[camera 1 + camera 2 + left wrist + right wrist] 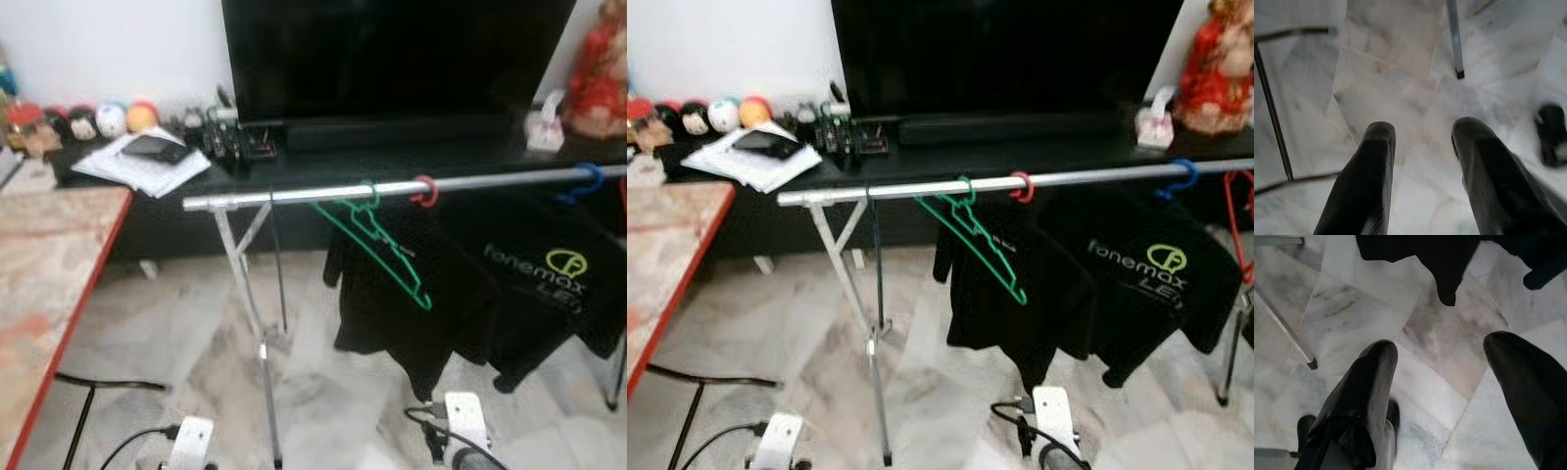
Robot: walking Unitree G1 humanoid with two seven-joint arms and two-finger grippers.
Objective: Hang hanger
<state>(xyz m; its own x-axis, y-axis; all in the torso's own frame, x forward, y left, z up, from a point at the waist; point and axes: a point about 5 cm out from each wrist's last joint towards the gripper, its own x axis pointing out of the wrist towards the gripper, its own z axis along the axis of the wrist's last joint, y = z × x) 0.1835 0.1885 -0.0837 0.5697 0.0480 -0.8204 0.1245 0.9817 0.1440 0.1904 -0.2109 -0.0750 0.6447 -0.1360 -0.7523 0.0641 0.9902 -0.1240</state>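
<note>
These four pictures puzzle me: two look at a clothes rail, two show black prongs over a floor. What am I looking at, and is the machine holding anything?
A walking robot took them. The two wide pictures come from the camera pair on its head: a silver rail carries an empty green hanger and black shirts on red and blue hangers, before a dark cabinet with a TV. The other two come from cameras on its wrists, looking along each gripper's fingers. The left gripper and right gripper both hang low over the marble floor, open, holding nothing. The green hanger is already on the rail.
</note>
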